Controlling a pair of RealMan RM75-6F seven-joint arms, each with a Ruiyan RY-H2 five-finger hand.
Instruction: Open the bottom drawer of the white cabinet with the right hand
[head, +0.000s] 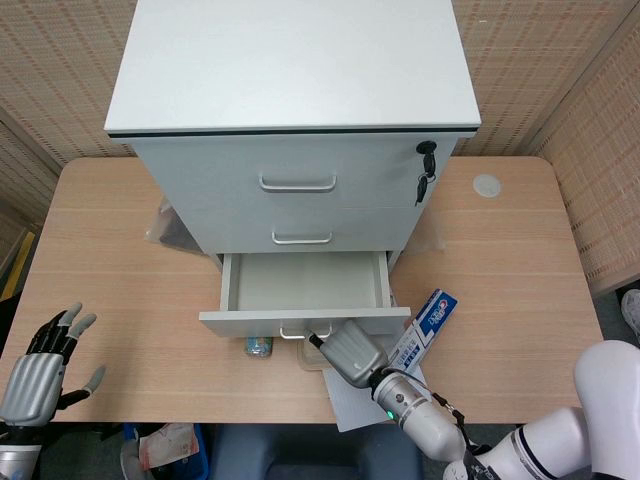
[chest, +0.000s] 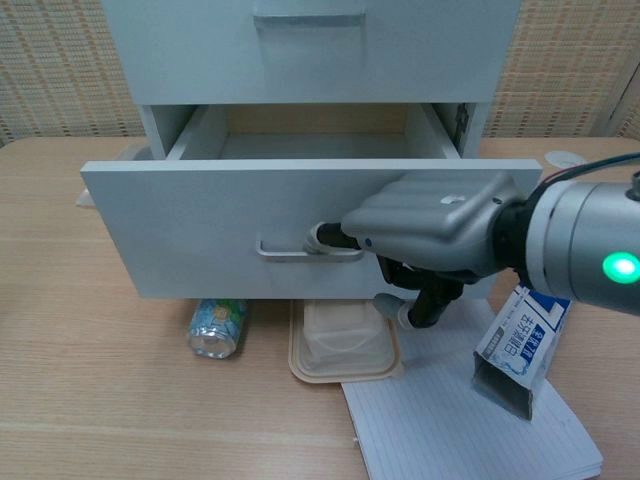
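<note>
The white cabinet (head: 295, 110) stands at the back of the table. Its bottom drawer (head: 305, 285) is pulled out and its inside looks empty (chest: 310, 145). My right hand (head: 350, 352) (chest: 425, 225) grips the drawer's metal handle (chest: 285, 250), with a fingertip hooked behind the bar near its middle. My left hand (head: 40, 365) hovers open at the table's front left corner, far from the cabinet, and shows only in the head view.
Under the drawer front lie a small bottle (chest: 217, 328) and a beige lidded tray (chest: 343, 335). A toothpaste box (chest: 520, 340) leans on a sheet of lined paper (chest: 460, 420) at the right. Keys (head: 425, 175) hang from the top drawer's lock. A plastic bag (head: 165, 225) lies left of the cabinet.
</note>
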